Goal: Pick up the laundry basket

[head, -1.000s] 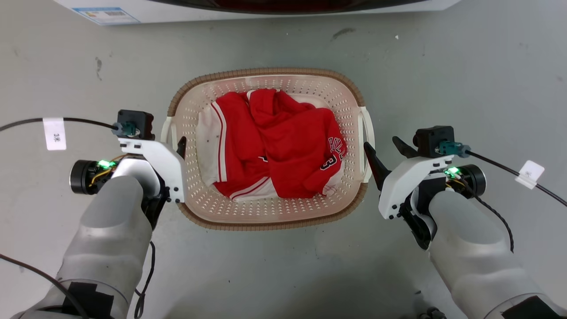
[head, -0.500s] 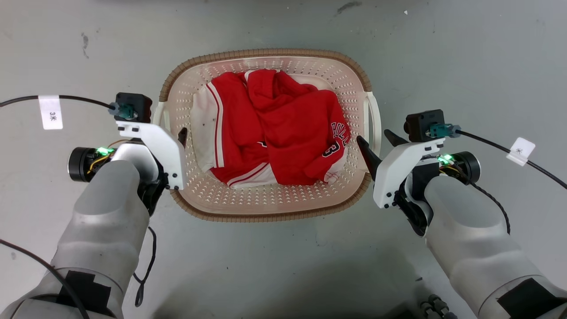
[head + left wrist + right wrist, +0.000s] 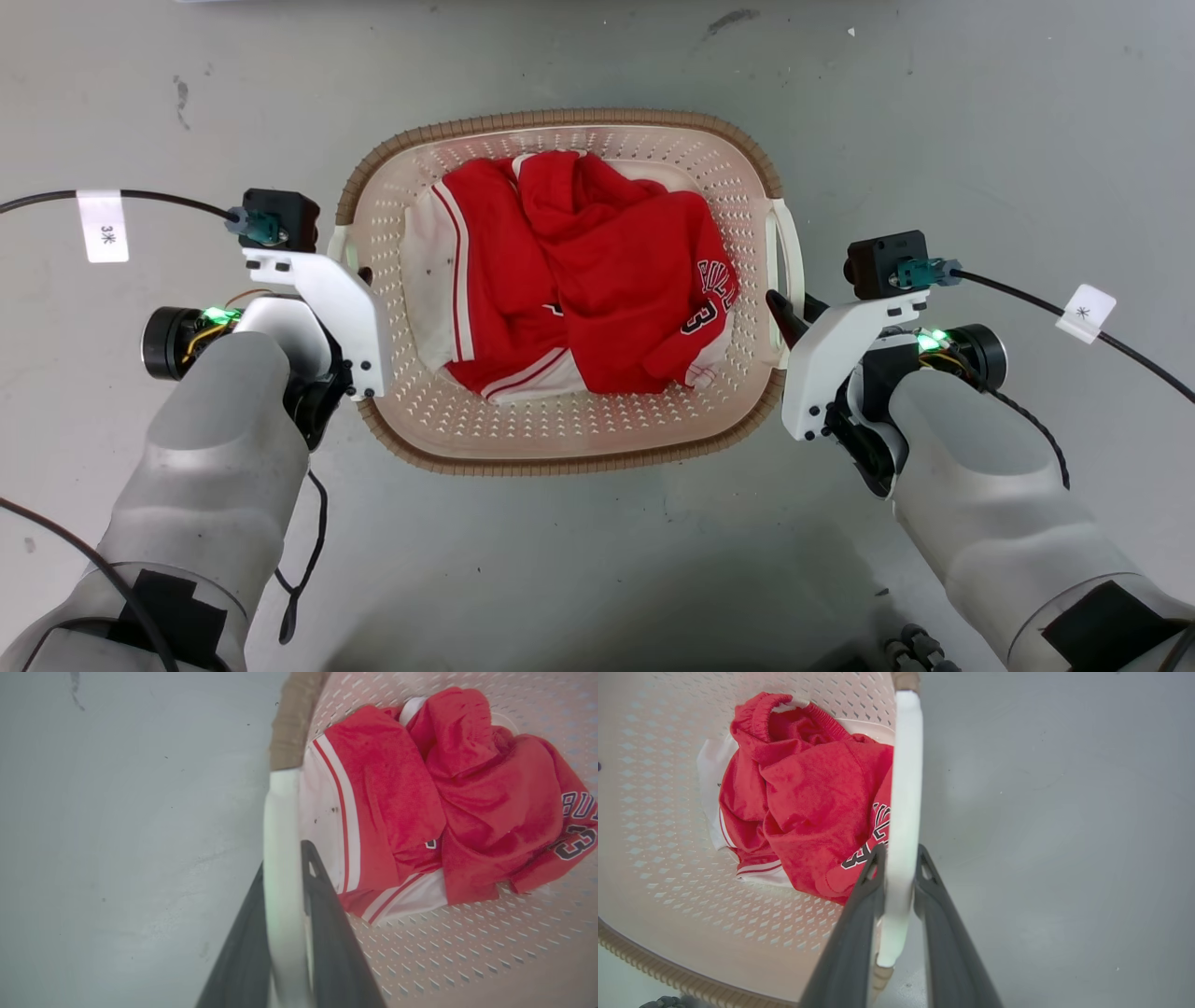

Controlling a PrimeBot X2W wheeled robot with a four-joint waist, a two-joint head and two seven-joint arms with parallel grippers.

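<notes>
Head view: cream perforated plastic laundry basket point(image 3: 560, 119) with a brown woven-look rim, standing on the grey floor point(image 3: 934, 140) between the arms.
The left end effector point(image 3: 284, 858) clamps the left white side handle point(image 3: 280, 812), and the right end effector point(image 3: 900, 851) clamps the right white side handle point(image 3: 906, 765). An uneven lift would likely tilt the basket, letting the smooth handles slip and the red-and-white garments point(image 3: 597, 271) spill.

Bare floor point(image 3: 597, 579) is left open all round the laundry basket point(image 3: 560, 464), whose inside is largely filled by red clothing point(image 3: 607, 271). Its left handle point(image 3: 279, 812) is enclosed by the left gripper point(image 3: 283, 855), its right handle point(image 3: 906, 765) by the right gripper point(image 3: 899, 847).
</notes>
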